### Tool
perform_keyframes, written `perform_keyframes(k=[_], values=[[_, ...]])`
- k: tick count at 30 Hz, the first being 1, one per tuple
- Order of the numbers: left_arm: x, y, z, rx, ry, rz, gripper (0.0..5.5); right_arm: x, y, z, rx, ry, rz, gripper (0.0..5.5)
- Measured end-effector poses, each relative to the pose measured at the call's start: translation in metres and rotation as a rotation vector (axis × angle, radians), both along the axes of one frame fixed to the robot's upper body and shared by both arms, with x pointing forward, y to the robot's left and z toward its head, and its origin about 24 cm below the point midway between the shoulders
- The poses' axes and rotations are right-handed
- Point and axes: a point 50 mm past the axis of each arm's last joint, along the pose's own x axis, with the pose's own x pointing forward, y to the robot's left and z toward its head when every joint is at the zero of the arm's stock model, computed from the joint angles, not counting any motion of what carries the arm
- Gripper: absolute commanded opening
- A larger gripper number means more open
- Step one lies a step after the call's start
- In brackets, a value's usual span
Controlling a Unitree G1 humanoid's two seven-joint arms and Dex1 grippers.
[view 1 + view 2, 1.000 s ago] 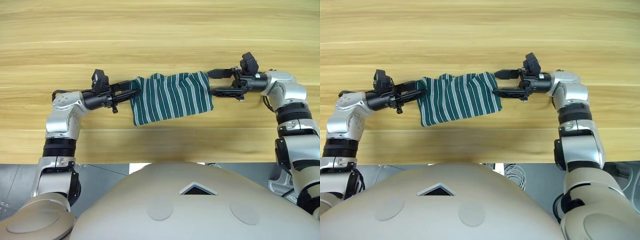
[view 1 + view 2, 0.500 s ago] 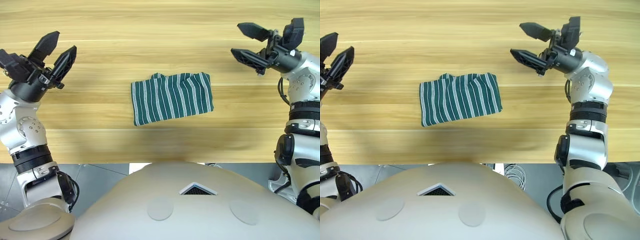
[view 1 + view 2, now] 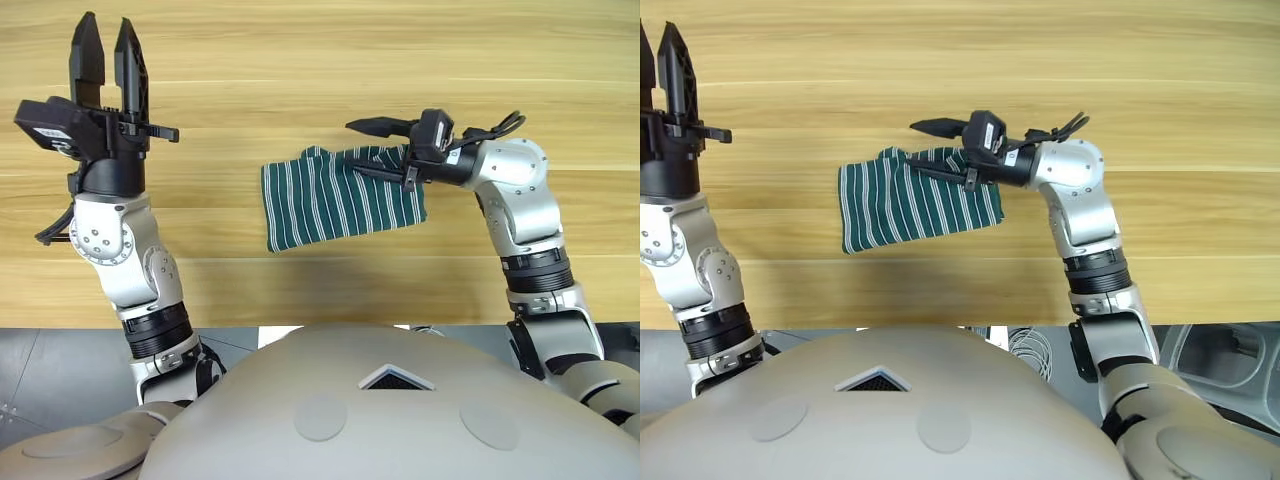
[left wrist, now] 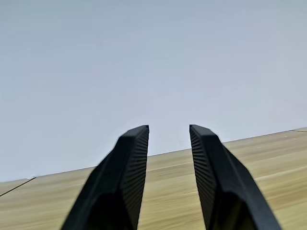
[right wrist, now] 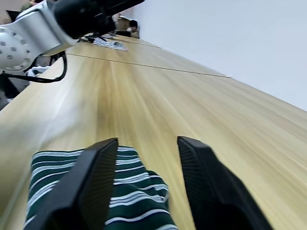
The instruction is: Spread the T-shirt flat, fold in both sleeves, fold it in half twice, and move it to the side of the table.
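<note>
While the folded green-and-white striped T-shirt (image 3: 343, 197) lies flat, the right gripper (image 3: 352, 146) is partly open at its one o'clock; the left gripper (image 3: 107, 24), narrowly parted, stands at ten.

My right gripper (image 3: 913, 147) hangs open over the folded striped T-shirt (image 3: 910, 205) on the wooden table (image 3: 1090, 60). My left gripper (image 3: 660, 40) is raised far left, fingers apart.

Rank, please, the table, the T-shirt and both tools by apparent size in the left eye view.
1. table
2. T-shirt
3. left tool
4. right tool; the left is raised, probably nearer the camera, so larger.
</note>
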Motion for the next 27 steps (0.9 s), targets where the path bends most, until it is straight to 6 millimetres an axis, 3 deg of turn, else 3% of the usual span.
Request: perform_keyframes(k=[9,14,21,27], values=[[0.000,-0.002,-0.008,0.011,-0.003,0.004,1.44,-0.004,0.005,-0.017,-0.026,0.077,0.061,0.02],[-0.001,0.000,-0.009,0.022,-0.005,0.007,1.44,-0.004,0.006,-0.028,-0.089,0.090,0.040,0.02],[-0.003,-0.001,-0.009,0.034,-0.004,0.021,1.44,-0.005,0.008,-0.060,-0.227,0.152,0.047,0.02],[-0.006,-0.002,-0.008,0.046,-0.011,0.023,1.44,0.026,0.000,-0.075,-0.212,0.176,-0.029,0.02]])
